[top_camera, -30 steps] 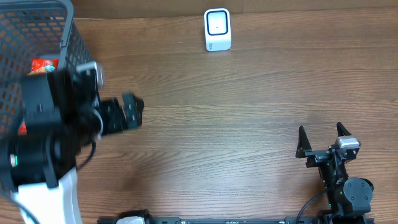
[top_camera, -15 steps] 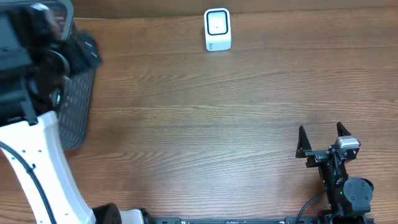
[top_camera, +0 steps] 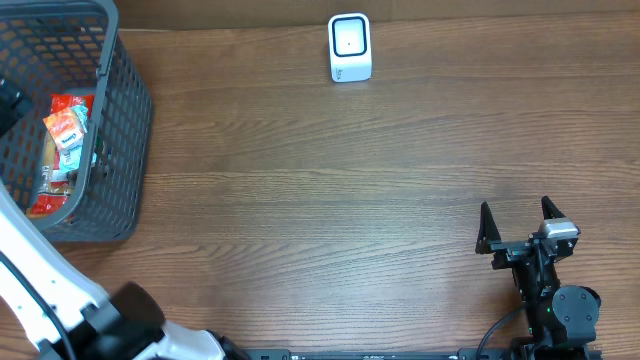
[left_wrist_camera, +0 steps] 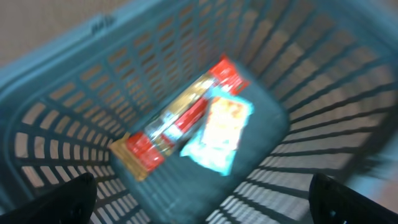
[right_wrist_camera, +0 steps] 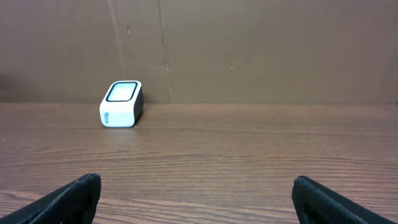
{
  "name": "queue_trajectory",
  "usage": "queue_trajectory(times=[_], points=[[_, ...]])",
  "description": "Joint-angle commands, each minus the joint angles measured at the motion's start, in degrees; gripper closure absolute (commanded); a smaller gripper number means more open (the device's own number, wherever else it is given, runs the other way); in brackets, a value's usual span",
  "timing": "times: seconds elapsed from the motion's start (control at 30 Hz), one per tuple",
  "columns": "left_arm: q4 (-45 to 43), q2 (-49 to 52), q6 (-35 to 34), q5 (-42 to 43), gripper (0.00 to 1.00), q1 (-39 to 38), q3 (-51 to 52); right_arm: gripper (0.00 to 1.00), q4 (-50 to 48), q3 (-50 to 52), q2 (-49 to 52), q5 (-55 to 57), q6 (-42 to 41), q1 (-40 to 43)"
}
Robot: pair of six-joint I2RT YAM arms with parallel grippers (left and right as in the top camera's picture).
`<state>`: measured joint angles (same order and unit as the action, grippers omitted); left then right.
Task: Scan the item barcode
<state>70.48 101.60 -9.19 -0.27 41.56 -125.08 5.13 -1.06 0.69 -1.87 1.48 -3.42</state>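
Overhead: a grey basket [top_camera: 125,120] sits at the far left of the worktop [top_camera: 350,200], and the white scanner [top_camera: 349,47] stands at the far edge, well apart from it. Left wrist view, blurred: the left gripper [left_wrist_camera: 202,182] hangs over the basket with its jaws wide apart and empty, and on the basket floor below lie a long red-and-yellow packet [left_wrist_camera: 165,124] and a paler packet [left_wrist_camera: 221,134], touching. The right gripper [top_camera: 516,207] rests at the near right, jaws wide apart, nothing held

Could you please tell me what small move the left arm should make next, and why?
Probably lower the left arm straight down into the basket, towards the pale packet on its floor. Its jaws stand open and empty above the basket, nothing is held yet, and the scanner waits across the table.
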Motion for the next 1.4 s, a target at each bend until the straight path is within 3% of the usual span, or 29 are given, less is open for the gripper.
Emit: queue_trajectory(times=[0.0, 0.17, 0.8, 1.37], points=[[0.4, 4.3, 5.2, 4.4, 0.00, 1.3, -0.7, 0.00, -0.4, 0.6, -0.5, 0.7, 0.1, 0.2], [0.8, 10.8, 9.0, 7.8, 0.00, 1.5, -0.7, 0.00, -0.4, 0.6, -0.5, 0.7, 0.1, 0.2], [0.5, 27.6, 13.1, 12.0, 0.00, 0.6, -0.7, 0.00, -0.4, 0.6, -0.5, 0.7, 0.1, 0.2], [-2.5, 29.6, 14.4, 11.6, 0.00, -1.9, -0.5, 0.00, -0.4, 0.6, -0.5, 0.7, 0.1, 0.2]])
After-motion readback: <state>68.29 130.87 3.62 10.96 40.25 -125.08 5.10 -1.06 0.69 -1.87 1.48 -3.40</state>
